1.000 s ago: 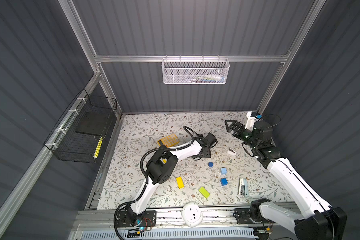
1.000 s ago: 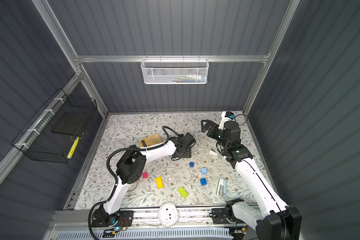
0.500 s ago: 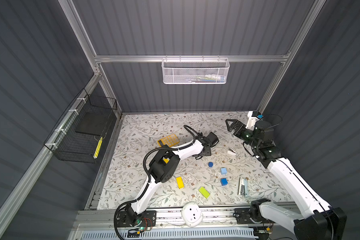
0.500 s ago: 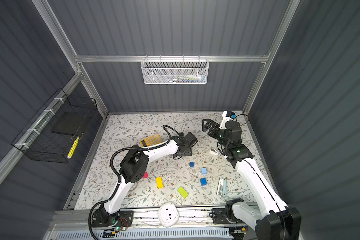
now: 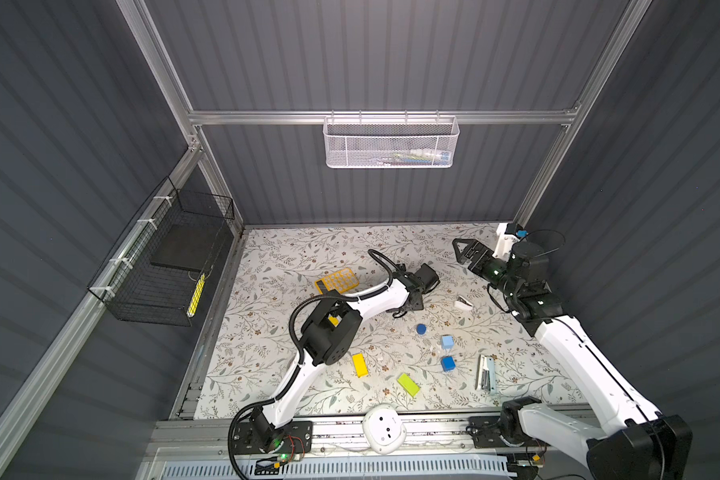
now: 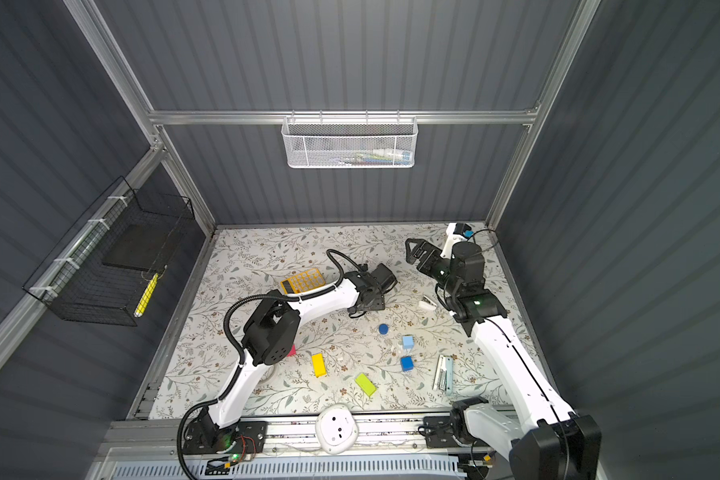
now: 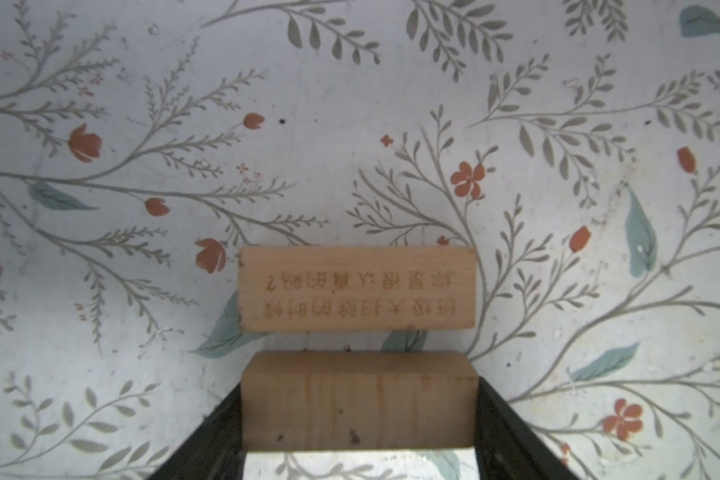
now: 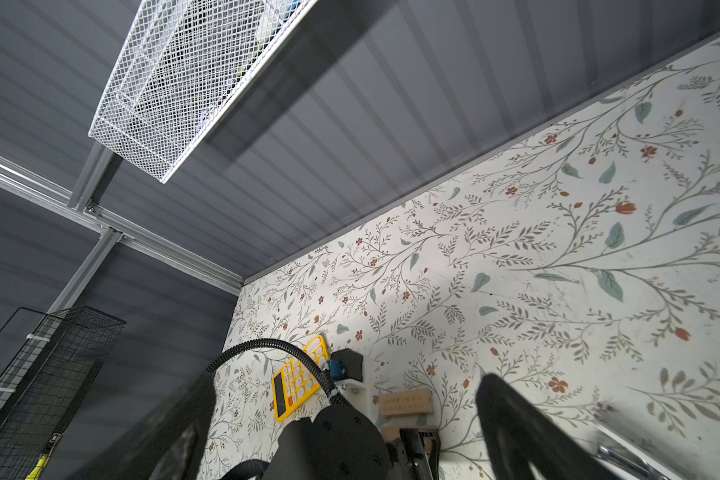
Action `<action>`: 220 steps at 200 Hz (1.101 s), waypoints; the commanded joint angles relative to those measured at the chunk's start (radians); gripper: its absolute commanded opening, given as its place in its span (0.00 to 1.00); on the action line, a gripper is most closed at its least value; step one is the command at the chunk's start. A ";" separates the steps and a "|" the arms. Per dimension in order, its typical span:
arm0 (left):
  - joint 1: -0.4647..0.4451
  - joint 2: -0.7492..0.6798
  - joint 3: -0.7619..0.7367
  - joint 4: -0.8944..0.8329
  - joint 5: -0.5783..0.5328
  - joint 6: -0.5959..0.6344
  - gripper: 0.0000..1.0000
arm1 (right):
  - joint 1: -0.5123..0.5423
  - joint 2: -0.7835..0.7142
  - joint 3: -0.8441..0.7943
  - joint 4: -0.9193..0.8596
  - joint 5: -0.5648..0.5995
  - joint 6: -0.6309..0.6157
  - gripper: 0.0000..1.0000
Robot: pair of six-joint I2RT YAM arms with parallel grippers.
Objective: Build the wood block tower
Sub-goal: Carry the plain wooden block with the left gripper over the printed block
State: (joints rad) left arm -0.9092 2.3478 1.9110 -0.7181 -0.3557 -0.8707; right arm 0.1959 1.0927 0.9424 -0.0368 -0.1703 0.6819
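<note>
My left pincer [image 6: 368, 306] points down at the floral surface [image 6: 267, 249] mid-frame. To its lower right lie a blue short cylinder [image 6: 384, 329], a light-blue cube [image 6: 408, 342] and a blue cube [image 6: 407, 363].

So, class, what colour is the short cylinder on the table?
Blue; the cylinder shows best in a top view.

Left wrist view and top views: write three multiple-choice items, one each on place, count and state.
1. The engraved wooden bar lies: A on the table, apart from the plain bar in the left pincer; B stacked on that bar; C under that bar.
2. Wooden bars in the left wrist view: A one; B four; C two.
3. The right pincer is: A shut on the engraved bar; B open, empty; C shut on the plain bar.
1 A, table shows between the bars. 2 C, one held, one lying. 3 B, its jaws stand apart, nothing between.
</note>
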 commanded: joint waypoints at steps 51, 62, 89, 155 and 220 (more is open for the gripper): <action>-0.002 0.057 0.022 -0.076 -0.053 -0.023 0.65 | -0.010 0.009 -0.014 0.026 -0.015 0.013 0.99; -0.002 0.058 0.022 -0.078 -0.058 -0.023 0.65 | -0.010 0.008 -0.014 0.026 -0.015 0.013 0.99; 0.000 0.061 0.025 -0.079 -0.059 -0.023 0.66 | -0.012 0.010 -0.016 0.026 -0.018 0.015 0.99; 0.007 0.066 0.025 -0.080 -0.059 -0.023 0.67 | -0.015 0.012 -0.017 0.027 -0.021 0.016 0.99; 0.016 0.065 0.014 -0.078 -0.055 -0.022 0.71 | -0.015 0.014 -0.017 0.031 -0.024 0.021 0.99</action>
State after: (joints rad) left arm -0.9070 2.3642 1.9347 -0.7330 -0.4004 -0.8852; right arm 0.1856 1.1027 0.9360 -0.0227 -0.1818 0.6971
